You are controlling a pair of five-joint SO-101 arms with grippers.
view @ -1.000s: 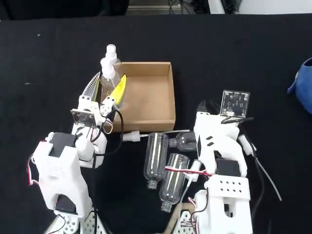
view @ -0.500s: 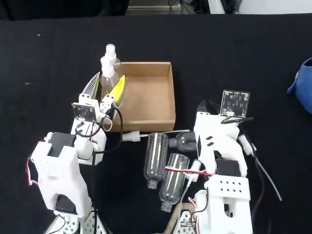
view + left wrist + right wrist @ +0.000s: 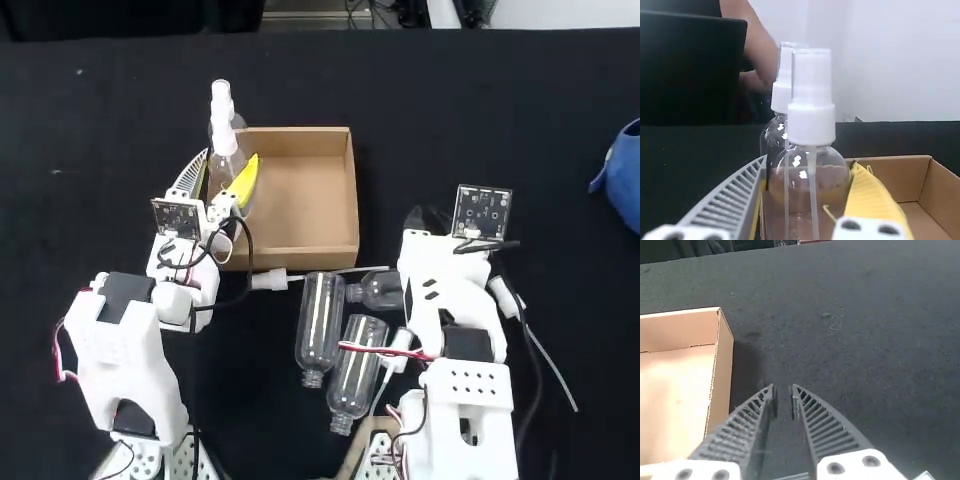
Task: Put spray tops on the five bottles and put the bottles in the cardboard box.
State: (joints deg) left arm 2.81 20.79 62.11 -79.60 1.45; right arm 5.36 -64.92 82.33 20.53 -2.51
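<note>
In the high view, the cardboard box (image 3: 300, 200) sits open just above the middle of the black table (image 3: 500, 120). The left arm rises from the lower left of the frame. The left gripper (image 3: 227, 155), with one grey and one yellow finger, is clamped on a capped bottle (image 3: 225, 138) standing upright at the box's upper-left corner. From here I cannot tell whether the bottle is inside the wall or just outside it. A second capped bottle (image 3: 222, 95) stands right above it in the frame. Three bare bottles (image 3: 318, 315) lie on their sides in the lower middle, close together below the box. A loose spray top (image 3: 270, 280) lies just below the box's near wall. A blue object (image 3: 625, 185) shows at the right edge. In the left wrist view, the two fingers press on either side of the clear capped bottle, and the second one stands close behind it. The box's brown floor and walls lie beyond the yellow finger. In the right wrist view, the right gripper (image 3: 782, 392) has its fingers drawn together to a thin slit and holds nothing. It hangs over bare table just beside the box's outer wall.
</note>
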